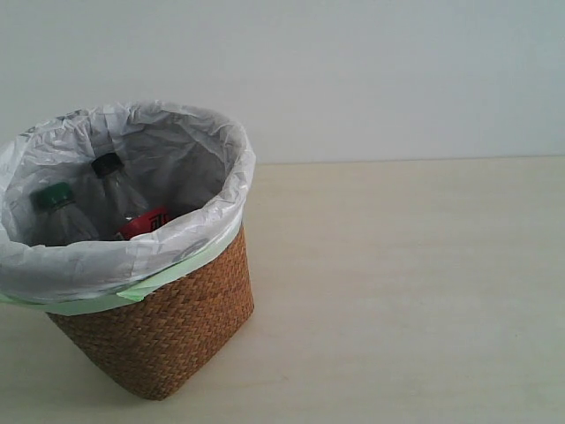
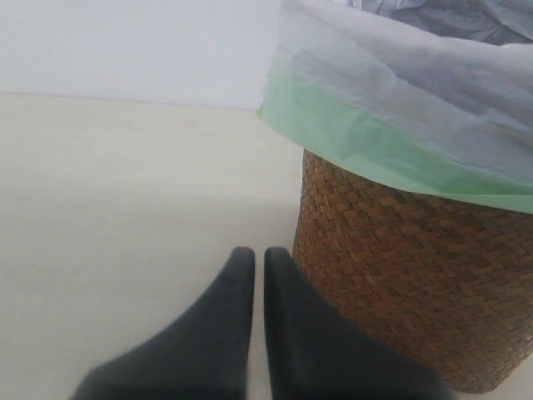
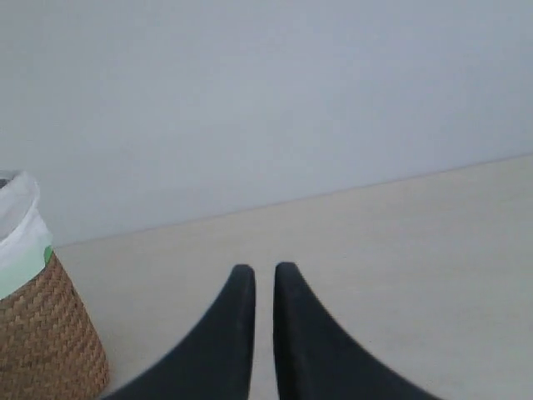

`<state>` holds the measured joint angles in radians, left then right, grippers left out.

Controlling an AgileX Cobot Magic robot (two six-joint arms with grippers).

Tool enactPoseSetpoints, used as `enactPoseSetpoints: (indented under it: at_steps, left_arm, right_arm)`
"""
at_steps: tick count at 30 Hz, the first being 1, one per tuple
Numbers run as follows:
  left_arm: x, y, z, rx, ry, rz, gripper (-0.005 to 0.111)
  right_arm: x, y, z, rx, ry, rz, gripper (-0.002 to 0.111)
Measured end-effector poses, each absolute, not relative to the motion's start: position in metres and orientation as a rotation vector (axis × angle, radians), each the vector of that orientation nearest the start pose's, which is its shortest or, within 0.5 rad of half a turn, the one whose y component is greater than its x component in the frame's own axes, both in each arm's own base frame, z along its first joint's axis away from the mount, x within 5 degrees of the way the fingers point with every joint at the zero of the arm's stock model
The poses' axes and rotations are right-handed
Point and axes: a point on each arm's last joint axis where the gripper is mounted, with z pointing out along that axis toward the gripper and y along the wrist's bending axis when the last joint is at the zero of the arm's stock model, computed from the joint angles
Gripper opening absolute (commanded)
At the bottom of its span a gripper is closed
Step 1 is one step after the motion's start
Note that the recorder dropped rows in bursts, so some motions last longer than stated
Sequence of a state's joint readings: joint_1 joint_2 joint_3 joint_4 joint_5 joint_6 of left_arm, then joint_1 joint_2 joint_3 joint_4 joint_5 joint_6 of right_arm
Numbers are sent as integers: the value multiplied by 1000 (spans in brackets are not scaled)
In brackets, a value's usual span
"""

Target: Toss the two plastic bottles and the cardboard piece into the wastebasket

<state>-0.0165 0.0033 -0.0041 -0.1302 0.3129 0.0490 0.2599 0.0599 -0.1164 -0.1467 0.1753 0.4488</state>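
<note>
Toward the worktop's (image 1: pixel 406 291) front-left corner stands the wastebasket (image 1: pixel 168 327). The left hand (image 2: pixel 252 254) sits just beside its wicker wall, closed and holding nothing, so a careless sideways swing could nudge or tip the basket. Inside, the green-capped bottle (image 1: pixel 57 216) and, to its right, the black-capped bottle (image 1: pixel 124 194) both lean cap-up, long axes steep, bases sunk in the liner. The cardboard piece is not visible — possibly buried beneath them, so it may yet be unaccounted for. The right hand (image 3: pixel 264 268) — also closed and empty — sits well apart from the basket.
</note>
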Motion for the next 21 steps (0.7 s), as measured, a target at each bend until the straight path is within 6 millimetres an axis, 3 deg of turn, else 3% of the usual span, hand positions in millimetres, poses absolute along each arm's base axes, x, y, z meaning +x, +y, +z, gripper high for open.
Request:
enactPoseSetpoints:
  at_steps: [8,21]
  left_arm:
    - [54,-5,186,-24,1794,-101,4]
    - [54,-5,186,-24,1794,-101,4]
  right_arm:
    - [57,13,202,36,1667,393,4]
    - [56,11,189,-42,1786,283,4]
